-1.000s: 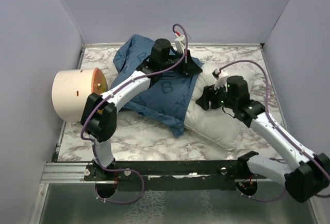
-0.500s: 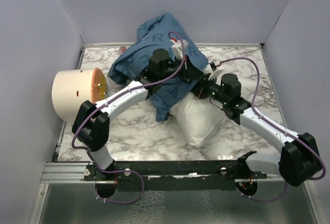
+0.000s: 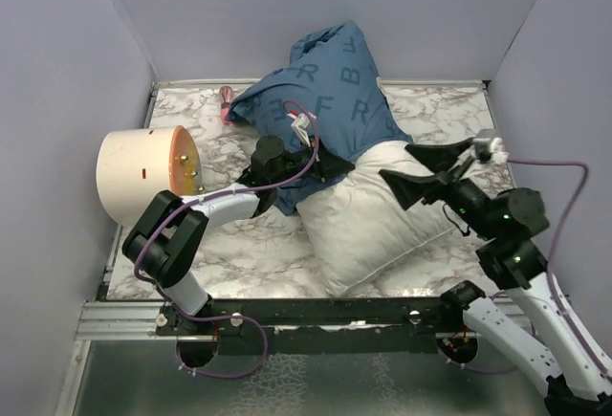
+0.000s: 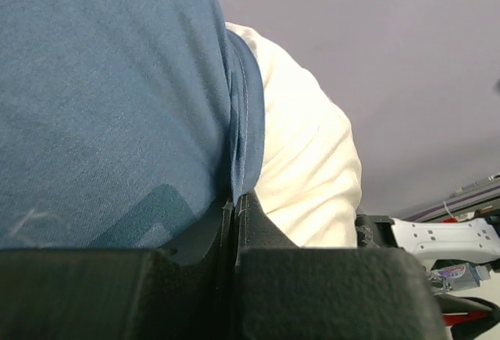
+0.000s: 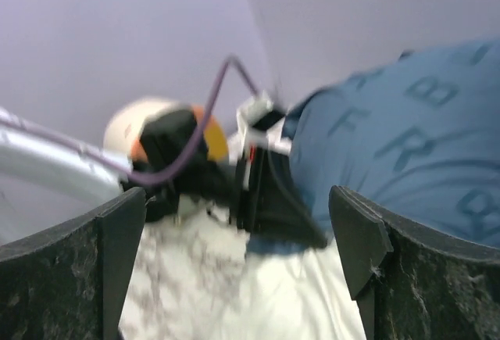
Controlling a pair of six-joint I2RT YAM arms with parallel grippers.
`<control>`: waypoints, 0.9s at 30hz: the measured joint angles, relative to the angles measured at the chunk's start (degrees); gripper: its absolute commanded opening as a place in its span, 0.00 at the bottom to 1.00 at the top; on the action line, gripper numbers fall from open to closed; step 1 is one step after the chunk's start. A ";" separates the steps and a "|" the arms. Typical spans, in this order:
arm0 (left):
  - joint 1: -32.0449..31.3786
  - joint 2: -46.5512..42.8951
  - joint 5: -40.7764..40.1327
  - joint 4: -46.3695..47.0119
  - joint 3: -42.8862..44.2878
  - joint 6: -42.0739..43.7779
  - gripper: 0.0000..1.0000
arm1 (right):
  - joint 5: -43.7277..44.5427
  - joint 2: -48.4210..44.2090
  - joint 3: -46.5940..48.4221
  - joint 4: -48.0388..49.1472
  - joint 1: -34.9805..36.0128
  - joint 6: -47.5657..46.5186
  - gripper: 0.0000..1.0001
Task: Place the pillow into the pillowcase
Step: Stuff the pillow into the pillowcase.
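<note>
The blue lettered pillowcase (image 3: 335,81) is bunched up at the back of the table, over the far end of the white pillow (image 3: 373,225). The pillow's near end lies bare on the marble. My left gripper (image 3: 346,162) is shut on the pillowcase's hem at the pillow's edge. In the left wrist view the left gripper (image 4: 235,203) pinches that hem, with the pillowcase (image 4: 109,82) to the left and the pillow (image 4: 308,160) to the right. My right gripper (image 3: 396,162) hangs open high above the pillow, holding nothing. In the right wrist view the right gripper (image 5: 242,246) frames the pillow (image 5: 258,309), the pillowcase (image 5: 398,144) and the left gripper (image 5: 269,191).
A cream cylinder with an orange end (image 3: 143,175) lies on its side at the left of the table. A small pink thing (image 3: 227,103) sits at the back left, by the pillowcase. Lilac walls close in the marble table (image 3: 239,253) on three sides.
The left gripper has drawn back toward the near left with the hem; the pillowcase has risen over the pillow's far end. The right gripper has opened and pulled back to the right.
</note>
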 measured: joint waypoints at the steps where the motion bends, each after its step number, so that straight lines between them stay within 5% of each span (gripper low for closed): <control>1: 0.04 0.07 0.15 1.38 -0.57 -0.31 0.00 | 2.27 -1.20 3.17 -1.99 0.00 0.07 1.00; 4: 0.09 0.22 0.28 3.74 -1.55 -0.59 0.00 | 13.16 -1.42 10.40 -8.15 0.02 1.95 1.00; 9: 0.09 -0.35 0.44 3.17 -1.66 0.81 0.00 | 23.96 3.10 7.58 -16.26 -1.31 6.27 1.00; 18: 0.72 -4.15 1.92 -2.75 -1.40 5.68 0.00 | 8.87 10.29 -3.23 -17.55 -21.73 7.74 0.97; 21: 0.85 -4.17 2.82 -3.85 -0.63 6.43 0.00 | 0.81 11.82 -6.32 -12.52 -24.48 7.76 0.72; 24: 0.94 -4.17 3.78 -5.29 0.90 6.82 0.00 | -8.66 17.64 -9.75 -3.13 -25.09 9.01 0.23; 27: 0.92 -4.15 4.83 -7.82 4.33 6.88 0.00 | -16.79 25.66 -9.46 4.94 -25.31 10.82 0.01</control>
